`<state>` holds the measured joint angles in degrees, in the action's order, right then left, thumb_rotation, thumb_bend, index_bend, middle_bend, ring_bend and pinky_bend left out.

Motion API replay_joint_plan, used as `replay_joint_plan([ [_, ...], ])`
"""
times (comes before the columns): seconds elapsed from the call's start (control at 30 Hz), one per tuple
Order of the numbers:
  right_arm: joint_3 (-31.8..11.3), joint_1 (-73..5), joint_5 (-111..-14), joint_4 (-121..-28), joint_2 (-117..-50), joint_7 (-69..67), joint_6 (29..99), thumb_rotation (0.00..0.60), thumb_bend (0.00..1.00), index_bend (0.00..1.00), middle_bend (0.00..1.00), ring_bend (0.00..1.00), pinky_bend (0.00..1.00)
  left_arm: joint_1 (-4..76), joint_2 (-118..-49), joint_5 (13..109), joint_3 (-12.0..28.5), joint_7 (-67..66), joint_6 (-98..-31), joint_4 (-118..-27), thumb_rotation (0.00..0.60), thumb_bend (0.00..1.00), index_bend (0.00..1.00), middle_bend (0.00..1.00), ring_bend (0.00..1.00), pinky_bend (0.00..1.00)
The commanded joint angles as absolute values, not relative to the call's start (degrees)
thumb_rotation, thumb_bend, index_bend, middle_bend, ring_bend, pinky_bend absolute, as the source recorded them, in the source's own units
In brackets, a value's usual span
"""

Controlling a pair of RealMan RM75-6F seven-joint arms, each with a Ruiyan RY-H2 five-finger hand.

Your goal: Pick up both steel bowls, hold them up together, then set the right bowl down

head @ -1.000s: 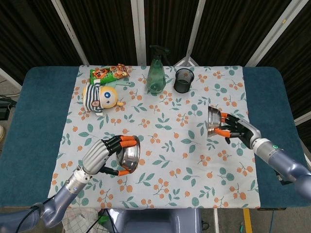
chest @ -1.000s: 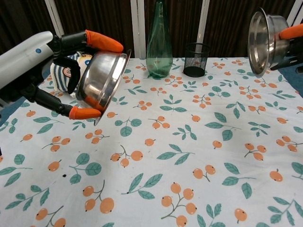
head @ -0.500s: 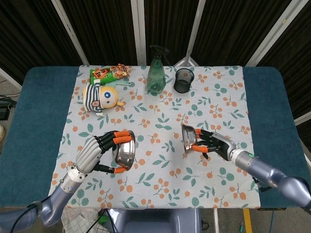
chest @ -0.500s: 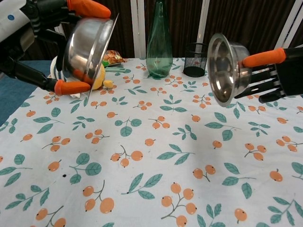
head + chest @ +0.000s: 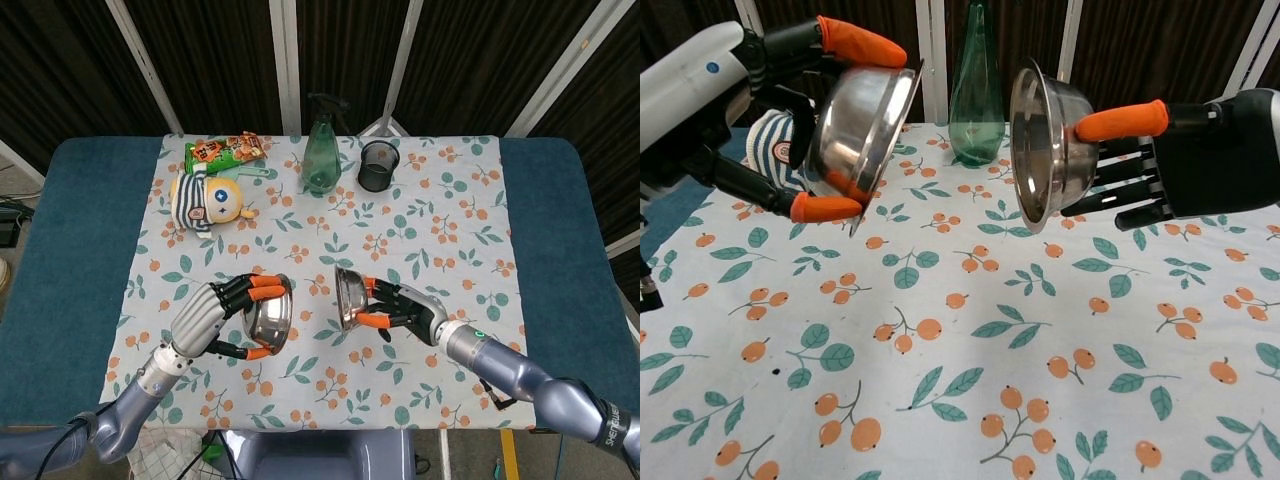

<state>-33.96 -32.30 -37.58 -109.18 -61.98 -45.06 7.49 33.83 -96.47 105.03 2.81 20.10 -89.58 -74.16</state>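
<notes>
We begin with our left hand [image 5: 770, 110], upper left of the chest view: its orange-tipped fingers [image 5: 862, 42] hook over the top rim of a shiny round steel bowl [image 5: 862, 125], and another orange tip presses the lower rim, so the bowl is clamped and tilted on edge with its mouth facing lower right. From the head view the same hand [image 5: 208, 318] and left bowl [image 5: 268, 318] sit in the lower left of centre.

Our right hand [image 5: 1200, 155], at the right of the chest view, grasps the second steel bowl [image 5: 1045, 140], one orange tip across its outer wall and dark fingers spread behind it. This bowl also stands on edge, its opening turned left toward the other. In the head view the right hand [image 5: 405, 312] and right bowl [image 5: 348, 298] lie just right of centre.

Both bowls hang clear of the floral tablecloth [image 5: 970, 400], near each other but apart. We judge the hold-up-together step to be in hand and about complete.

Next, we think, comes nesting the right bowl: carry it over to the left bowl and press it in while both stay raised.

Further back stand a green glass spray bottle [image 5: 321, 150], a black mesh cup [image 5: 378, 164], a striped plush doll [image 5: 205, 200] and a snack packet [image 5: 228, 152].
</notes>
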Motion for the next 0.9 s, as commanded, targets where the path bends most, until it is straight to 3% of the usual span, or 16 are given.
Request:
replay_joint_plan([
  [0.03,-32.3,-34.2,-36.4,-110.7,-62.3,-45.3,9.4,0.6,0.32,0.69,0.64,0.61,0.74,34.0,-96.8,105.1,2.6,20.1,-89.3,-74.2,0.6,0.35,0.46,0.6,0.49,0.67],
  [0.9,-26.1,-41.4,-28.2,-116.3,-66.9,-47.5,19.6,0.6,0.34,0.69,0.64,0.61,0.74,35.4,-99.6,107.1,2.3,15.8,-89.6,-74.0,0.6,0.35,0.46,0.6,0.49,0.66],
])
